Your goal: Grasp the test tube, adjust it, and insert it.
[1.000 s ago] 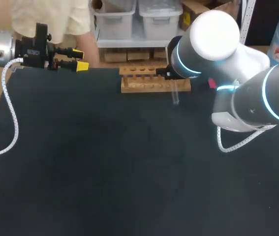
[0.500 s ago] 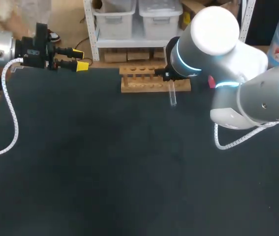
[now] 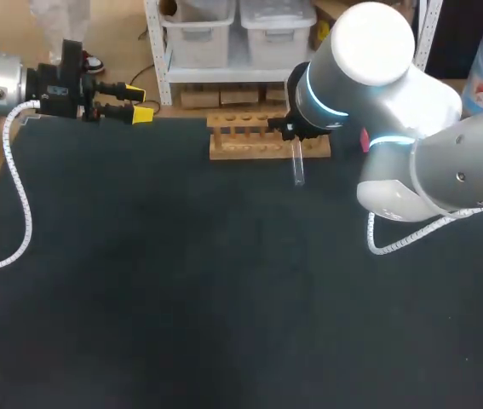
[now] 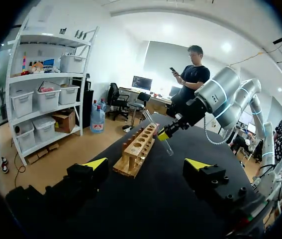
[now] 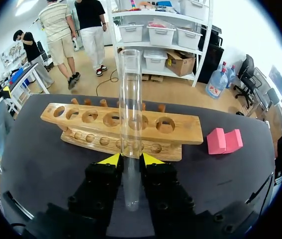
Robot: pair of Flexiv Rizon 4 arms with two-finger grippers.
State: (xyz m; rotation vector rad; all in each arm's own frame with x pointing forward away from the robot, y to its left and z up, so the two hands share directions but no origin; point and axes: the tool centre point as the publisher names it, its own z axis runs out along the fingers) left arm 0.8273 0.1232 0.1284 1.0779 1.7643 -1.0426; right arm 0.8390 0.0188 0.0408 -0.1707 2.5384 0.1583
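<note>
In the head view, the right arm had edged the test tube (image 3: 297,168) leftward along the wooden rack (image 3: 250,146), which looked like lining up for insertion. In the left wrist view, the left gripper (image 4: 146,164) held its jaws apart, empty. In the right wrist view, the right gripper (image 5: 130,159) clamped the clear, empty test tube before the rack's holes.

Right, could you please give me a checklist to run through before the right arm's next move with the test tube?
1. Right gripper shut on the test tube: ok.
2. Tube upright: not ok, tilted in the left wrist view.
3. Tube above a hole of the wooden rack: not ok, it hangs beside the rack.
4. Rack holes empty: ok, those that show.
5. Left gripper out of the way: ok, open, far aside.
</note>
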